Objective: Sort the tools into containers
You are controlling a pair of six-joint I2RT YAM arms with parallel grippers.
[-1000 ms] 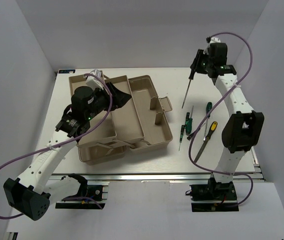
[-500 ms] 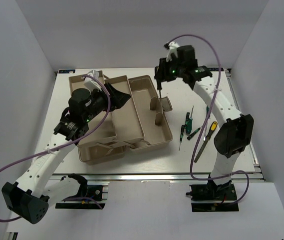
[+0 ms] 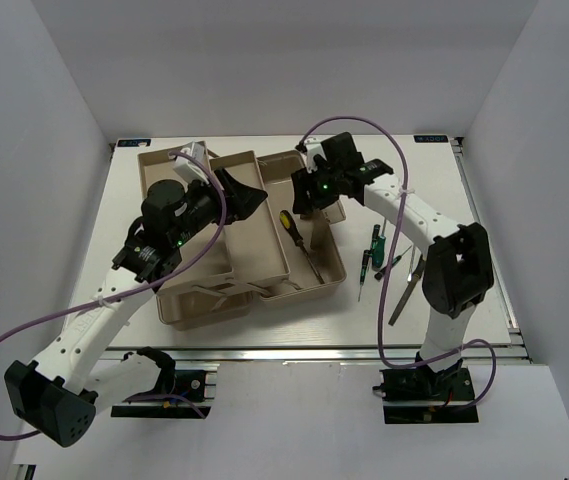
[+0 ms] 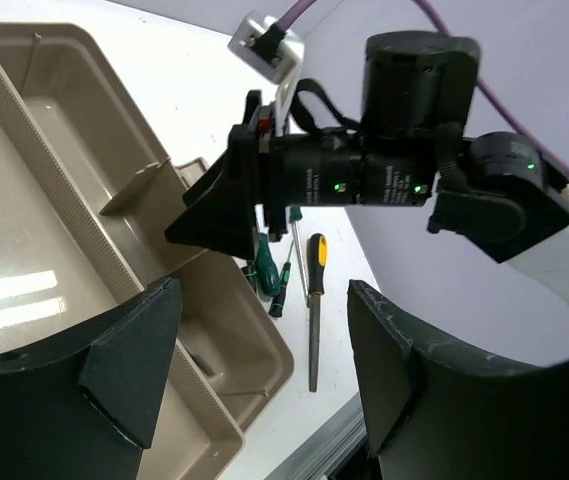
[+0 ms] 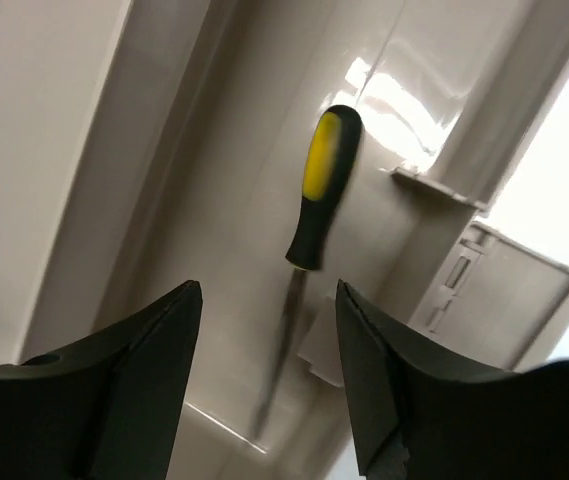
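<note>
The right gripper (image 5: 266, 295) stands wide, both fingers apart with nothing between them. It hangs over the open body of the beige toolbox (image 3: 326, 282), toward its far end. Directly below the gap lies a yellow-and-black screwdriver (image 5: 322, 185). It is clear of both fingers, and its shaft looks blurred in the right wrist view. From the top camera this screwdriver sits inside the toolbox body, between the raised middle tray (image 3: 264, 255) and the box's right wall. Its handle points to the far side and its tip reaches toward the box's near right corner.

The left gripper (image 3: 246, 195) is also spread wide and holds nothing. It hovers above the far part of the middle tray, close beside the right gripper. A second beige tray (image 3: 156, 165) stands further left, toward the table's far left corner.

On the white table (image 3: 444, 190), between the toolbox and the right edge, three green-handled screwdrivers (image 3: 374, 240) lie close together. Just beyond them toward the right edge lies the file (image 4: 314, 320), yellow-and-black handle to the far side and blade pointing at the near edge. In the top view the right arm partly covers it.
</note>
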